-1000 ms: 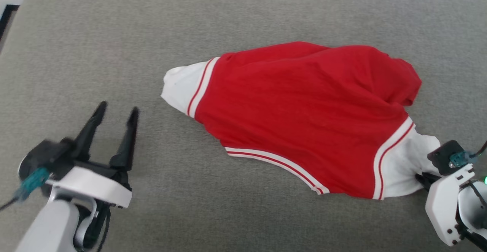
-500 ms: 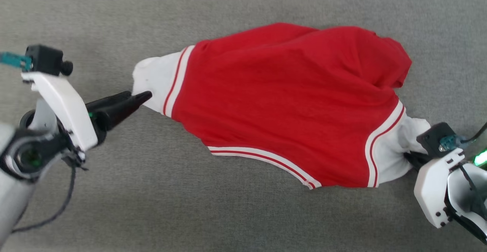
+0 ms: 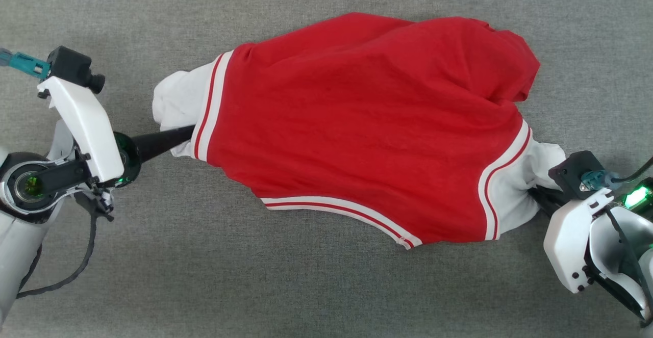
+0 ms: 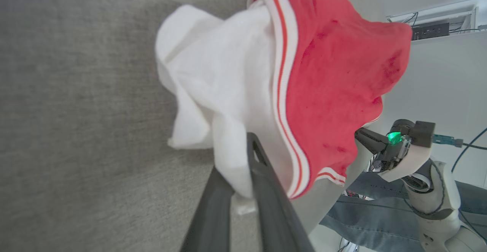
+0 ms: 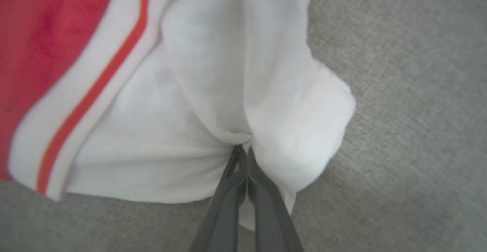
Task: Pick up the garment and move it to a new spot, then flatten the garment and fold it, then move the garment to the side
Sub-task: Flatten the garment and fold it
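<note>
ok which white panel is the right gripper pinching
The white panel at the head view's lower right, puckered in the shut right gripper; the other panel sits upper left.

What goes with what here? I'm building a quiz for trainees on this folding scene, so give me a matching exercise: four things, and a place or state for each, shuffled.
Things
1. left claw
2. right claw
3. garment
4. grey surface

Places and states
A. lies under all the rest
B. shut on a bunched white end panel
C. red, with a white panel at each end
D. fingers on either side of a white fold

Pairs: 1-D, 2-B, 3-C, 4-A
</note>
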{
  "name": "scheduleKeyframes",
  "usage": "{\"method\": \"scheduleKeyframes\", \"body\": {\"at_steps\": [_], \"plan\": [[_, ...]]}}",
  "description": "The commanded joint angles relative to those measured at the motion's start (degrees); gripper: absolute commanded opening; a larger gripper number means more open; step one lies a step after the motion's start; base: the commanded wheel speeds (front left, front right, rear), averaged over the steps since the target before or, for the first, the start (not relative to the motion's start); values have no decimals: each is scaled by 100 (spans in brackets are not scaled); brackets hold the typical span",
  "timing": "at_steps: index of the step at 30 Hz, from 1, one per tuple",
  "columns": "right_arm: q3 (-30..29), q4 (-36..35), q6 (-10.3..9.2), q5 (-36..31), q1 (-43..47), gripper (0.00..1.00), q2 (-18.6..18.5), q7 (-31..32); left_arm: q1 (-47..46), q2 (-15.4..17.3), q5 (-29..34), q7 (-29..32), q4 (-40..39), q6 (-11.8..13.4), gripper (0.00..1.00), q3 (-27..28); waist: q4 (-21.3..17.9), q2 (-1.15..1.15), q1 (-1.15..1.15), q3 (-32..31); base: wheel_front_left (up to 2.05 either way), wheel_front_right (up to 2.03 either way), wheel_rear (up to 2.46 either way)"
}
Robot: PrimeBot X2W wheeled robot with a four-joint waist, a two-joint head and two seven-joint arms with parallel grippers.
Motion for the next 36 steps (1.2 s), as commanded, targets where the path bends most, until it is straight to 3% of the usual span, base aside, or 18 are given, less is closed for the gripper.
{"method": "scheduleKeyframes", "body": {"at_steps": [1, 11, 22, 27, 32, 36], "plan": [[-1, 590, -133, -156, -70, 0, 120, 51, 69, -34, 0, -74, -56, 5, 0, 91, 0, 0, 0, -35, 0, 0, 0], [-1055, -294, -87, -127, 283, 0, 406, -676, 605, 62, 512, -1337, -1145, 4, 0, 513, -61, 0, 0, -343, 0, 0, 0], [-1966, -1306, -76, 489, -258, 0, 907, -562, 330, -116, 731, -2513, -1598, 4, 0, 621, -103, 0, 0, -325, 0, 0, 0], [-2023, -815, -76, 747, -1477, 0, 1196, -470, -412, -385, 705, -2811, -916, 4, 0, 738, -199, 0, 0, -108, 0, 0, 0], [-1854, 151, -75, 619, -3118, 0, 1346, -333, -1562, -834, 646, -3130, 200, 4, 0, 984, -309, 0, 0, 175, 0, 0, 0], [-1980, 951, -75, 503, -4594, 0, 1577, -447, -2664, -1009, 963, -3365, 986, 4, 0, 1012, -404, 0, 0, 426, 0, 0, 0]]}}
